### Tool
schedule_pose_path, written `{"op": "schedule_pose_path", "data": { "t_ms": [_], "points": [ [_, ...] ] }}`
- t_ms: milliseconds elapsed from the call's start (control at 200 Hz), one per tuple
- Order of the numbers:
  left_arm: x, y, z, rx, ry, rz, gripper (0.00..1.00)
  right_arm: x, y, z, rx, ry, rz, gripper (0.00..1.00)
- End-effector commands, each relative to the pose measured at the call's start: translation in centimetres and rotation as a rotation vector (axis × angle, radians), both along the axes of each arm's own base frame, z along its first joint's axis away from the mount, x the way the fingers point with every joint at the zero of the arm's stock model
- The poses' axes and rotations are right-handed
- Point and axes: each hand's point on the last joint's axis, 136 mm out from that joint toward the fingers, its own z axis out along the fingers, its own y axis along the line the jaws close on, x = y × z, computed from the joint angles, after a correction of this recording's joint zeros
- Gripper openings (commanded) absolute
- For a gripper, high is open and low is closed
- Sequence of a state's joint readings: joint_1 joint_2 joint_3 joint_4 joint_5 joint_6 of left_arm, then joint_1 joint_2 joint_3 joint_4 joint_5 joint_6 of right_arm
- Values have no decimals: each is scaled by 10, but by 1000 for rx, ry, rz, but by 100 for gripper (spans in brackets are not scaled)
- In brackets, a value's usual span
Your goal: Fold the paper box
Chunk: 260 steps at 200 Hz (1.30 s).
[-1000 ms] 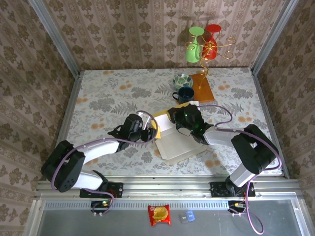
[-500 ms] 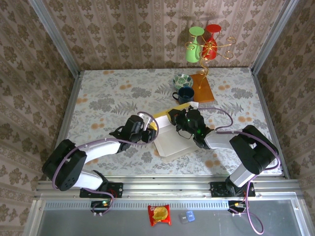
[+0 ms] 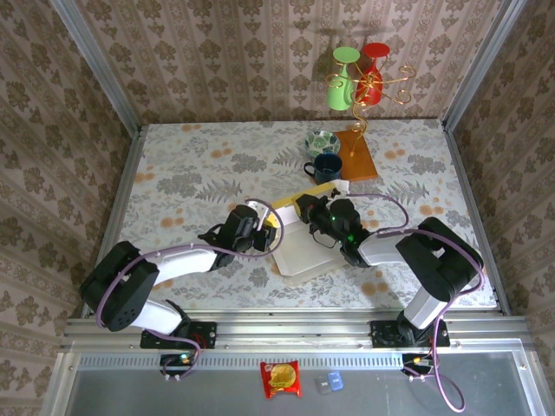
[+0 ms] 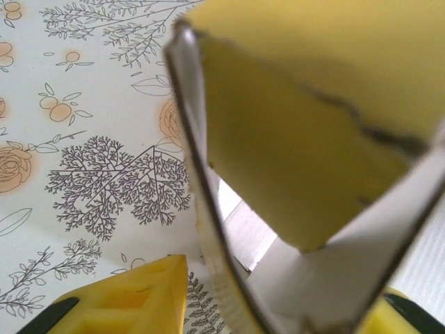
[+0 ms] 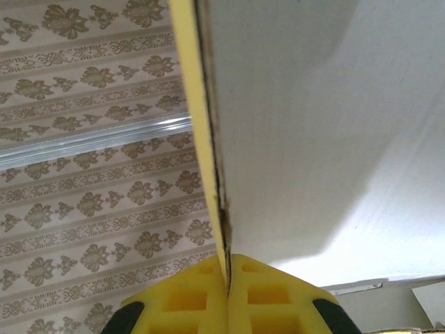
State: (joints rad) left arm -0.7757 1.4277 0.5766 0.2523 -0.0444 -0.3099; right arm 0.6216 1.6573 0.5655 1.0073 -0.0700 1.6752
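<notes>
Top external: paper box (image 3: 297, 253) at centre of table (image 3: 182, 173), panel flatter than a second ago, left gripper (image 3: 266, 236) closer in. Left wrist: its fingers (image 4: 132, 306) spread astride a flap; right wrist: right gripper (image 5: 228, 268) pinching the box edge.

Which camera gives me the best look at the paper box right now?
Top external: the paper box's base lies on the table, white inside up. Left wrist shows a raised yellow flap close up; right wrist shows one edge pinched by the right gripper.
</notes>
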Motion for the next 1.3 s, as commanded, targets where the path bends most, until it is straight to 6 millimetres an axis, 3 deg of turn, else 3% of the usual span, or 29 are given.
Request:
{"op": "schedule_pose_path", "data": {
  "t_ms": [0, 735, 960, 1295],
  "points": [
    [11, -3, 9, -21, -49, 48, 34, -9, 2, -17, -34, 37, 4, 0],
    [22, -5, 13, -36, -54, 205, 28, -18, 11, -17, -48, 58, -23, 0],
    [25, -7, 13, -26, -49, 246, 21, -17, 13, -14, -44, 65, -38, 0],
    [25, 6, 9, 0, -7, 418, 10, -15, 13, -16, -48, 81, -73, 0]
  ]
}}
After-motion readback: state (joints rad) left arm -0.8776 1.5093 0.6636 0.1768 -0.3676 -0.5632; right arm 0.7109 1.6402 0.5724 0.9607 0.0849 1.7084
